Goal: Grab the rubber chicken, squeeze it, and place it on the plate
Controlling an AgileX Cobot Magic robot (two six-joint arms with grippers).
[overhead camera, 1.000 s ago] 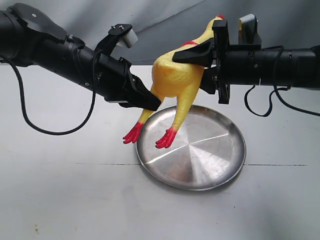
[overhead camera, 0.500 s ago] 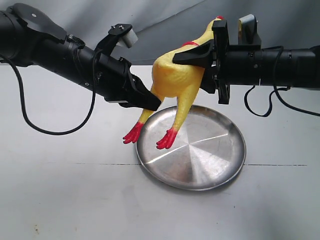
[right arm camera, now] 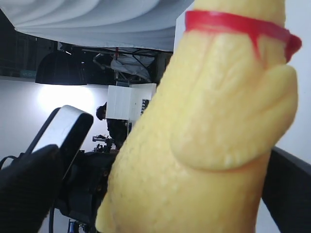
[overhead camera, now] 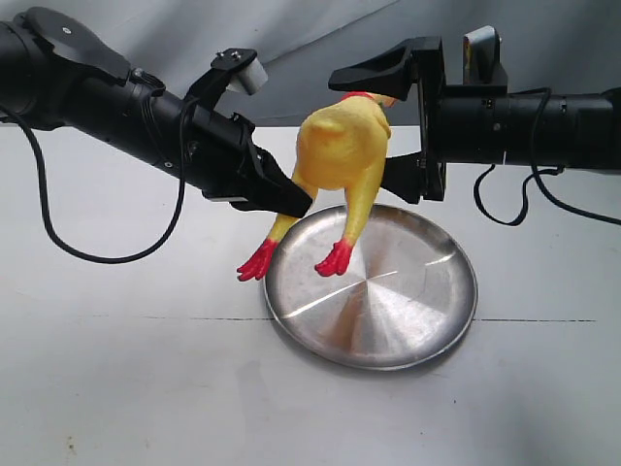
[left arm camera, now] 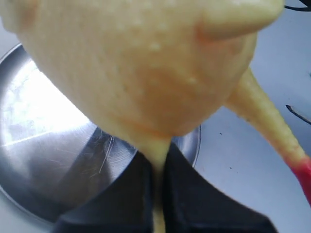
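Note:
The rubber chicken (overhead camera: 340, 146) hangs above the far left rim of the silver plate (overhead camera: 417, 311), red feet dangling down and red collar at the top. My left gripper (overhead camera: 296, 194) is shut on one of its legs; in the left wrist view the black fingers (left arm camera: 121, 204) pinch a thin yellow leg of the chicken (left arm camera: 146, 73) over the plate (left arm camera: 43, 145). My right gripper (overhead camera: 364, 131) stands open, one finger above the neck and one below the belly, apart from the toy. The chicken (right arm camera: 209, 136) fills the right wrist view between the spread fingers (right arm camera: 291, 189).
The plate lies on a white table (overhead camera: 146, 388) with a thin dark seam line across it. A grey cloth backdrop (overhead camera: 291, 39) hangs behind. Black cables loop below both arms (overhead camera: 58, 233).
My right gripper has opened and let go of the chicken's body. The toy's neck has sunk a little and its feet have swung slightly right; the left gripper keeps its hold.

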